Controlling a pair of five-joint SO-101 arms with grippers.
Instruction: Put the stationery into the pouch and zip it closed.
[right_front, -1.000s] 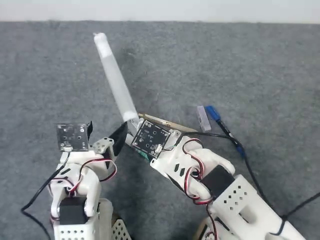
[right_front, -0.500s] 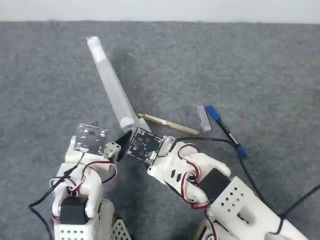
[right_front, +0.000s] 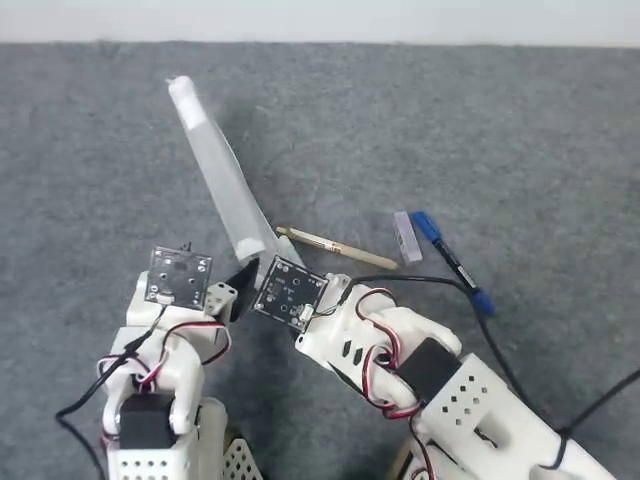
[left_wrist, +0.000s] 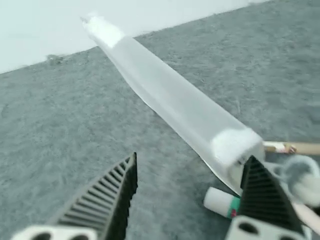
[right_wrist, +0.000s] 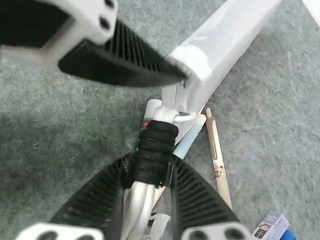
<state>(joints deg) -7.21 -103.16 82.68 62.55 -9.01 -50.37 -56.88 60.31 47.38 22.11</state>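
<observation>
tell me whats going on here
Two robot arms sit at the near end of a translucent pouch lying on grey carpet. The right tool is shut on a black-wrapped cord close to that end, and the left tool is open beside it. A tan pen, a blue pen and a small block lie outside the pouch.

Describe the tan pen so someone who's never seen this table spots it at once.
On the grey mat, find the translucent pouch slanting across the left half. The tan pen lies right of its lower end, pointing toward the eraser. It's slim and beige; the other pen is blue.
</observation>
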